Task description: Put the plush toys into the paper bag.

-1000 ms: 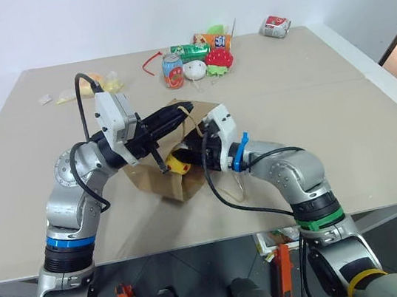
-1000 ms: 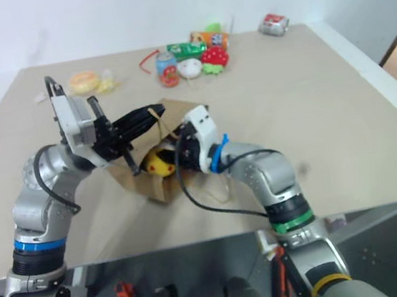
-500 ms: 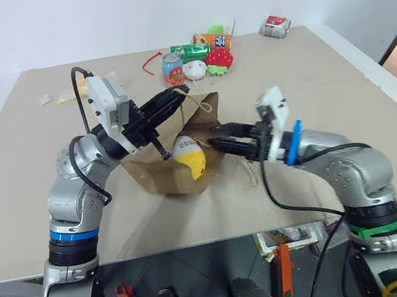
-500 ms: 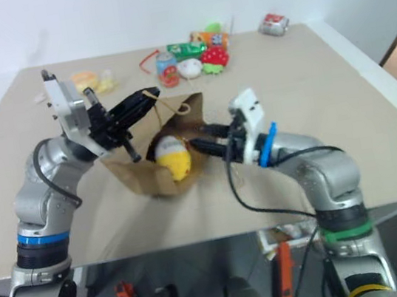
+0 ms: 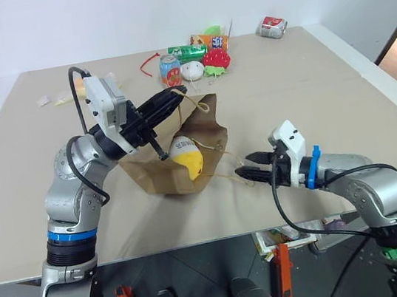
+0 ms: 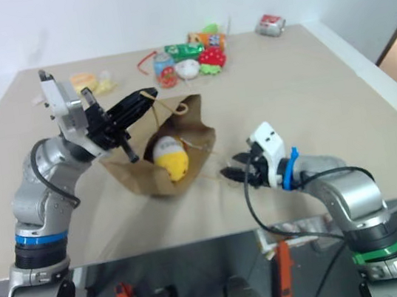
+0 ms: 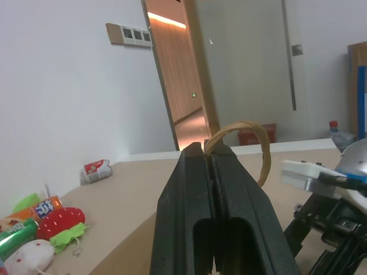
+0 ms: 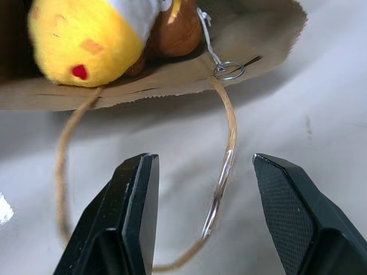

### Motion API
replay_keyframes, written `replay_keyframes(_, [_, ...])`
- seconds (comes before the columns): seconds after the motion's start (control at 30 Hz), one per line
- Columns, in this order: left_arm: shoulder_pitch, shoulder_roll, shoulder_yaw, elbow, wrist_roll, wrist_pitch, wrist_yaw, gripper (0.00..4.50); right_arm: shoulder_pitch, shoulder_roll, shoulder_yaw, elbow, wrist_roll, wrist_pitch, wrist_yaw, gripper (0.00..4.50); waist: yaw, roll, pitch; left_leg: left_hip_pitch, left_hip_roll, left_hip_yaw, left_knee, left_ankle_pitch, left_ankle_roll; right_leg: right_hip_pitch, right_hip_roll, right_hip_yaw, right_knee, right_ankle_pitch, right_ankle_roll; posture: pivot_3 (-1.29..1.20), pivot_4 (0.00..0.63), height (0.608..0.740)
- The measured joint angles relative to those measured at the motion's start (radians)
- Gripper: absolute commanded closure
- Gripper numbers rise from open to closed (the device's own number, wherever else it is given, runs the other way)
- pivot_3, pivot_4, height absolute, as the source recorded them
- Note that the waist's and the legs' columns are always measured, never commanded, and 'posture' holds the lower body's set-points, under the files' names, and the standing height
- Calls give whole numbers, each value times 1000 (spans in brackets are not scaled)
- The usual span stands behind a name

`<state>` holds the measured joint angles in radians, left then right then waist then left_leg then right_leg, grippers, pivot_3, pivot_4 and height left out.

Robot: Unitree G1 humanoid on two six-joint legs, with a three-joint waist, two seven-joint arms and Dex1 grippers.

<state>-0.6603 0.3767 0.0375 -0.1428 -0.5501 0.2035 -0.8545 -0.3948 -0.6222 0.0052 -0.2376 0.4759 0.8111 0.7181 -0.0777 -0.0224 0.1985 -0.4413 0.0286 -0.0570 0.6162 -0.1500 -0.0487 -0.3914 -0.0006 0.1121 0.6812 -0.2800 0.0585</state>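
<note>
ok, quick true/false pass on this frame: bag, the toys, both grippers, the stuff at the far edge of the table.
1. The left gripper is shut on a paper bag handle. True.
2. The right gripper holds the yellow chick plush. False: its jaws are open and empty, to the right of the paper bag, with the lower handle lying on the table between them.
3. The yellow chick plush sits in the bag's mouth. True; something brown, likely the monkey plush, lies next to it.
4. The red strawberry plush is in the bag. False: it lies at the far edge of the table beside the drink can.
</note>
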Motion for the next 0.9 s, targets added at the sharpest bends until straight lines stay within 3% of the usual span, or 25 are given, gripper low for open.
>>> replay_keyframes(0.17, [0,1,0,0,0,0,-5,4500,-25,26,38,70,-43,-8,-26,1627,4,0,0,-1,0,0,0,0,0,0,0,0,0,0,1,0,150,740])
replay_keyframes(0.23, [2,1,0,0,0,0,-5,4500,-26,28,46,94,-58,-9,-30,1985,5,0,0,-1,0,0,0,0,0,0,0,0,0,0,1,0,150,740])
replay_keyframes(0.47, [14,4,0,-4,1,0,-6,4500,-49,28,55,134,-87,-31,-38,4384,5,0,0,-1,0,0,0,0,0,0,0,0,0,0,0,0,150,740])
replay_keyframes(0.67, [17,4,0,-4,1,0,-6,4500,-61,28,17,133,-64,-37,-19,4453,5,0,0,-1,0,0,0,0,0,0,0,0,0,0,1,0,150,740])
replay_keyframes(0.9, [18,-10,6,-3,-27,48,28,4500,-118,60,-175,26,165,10,8,4453,5,0,0,-1,0,-1,0,0,0,0,0,-1,0,0,0,0,150,740])
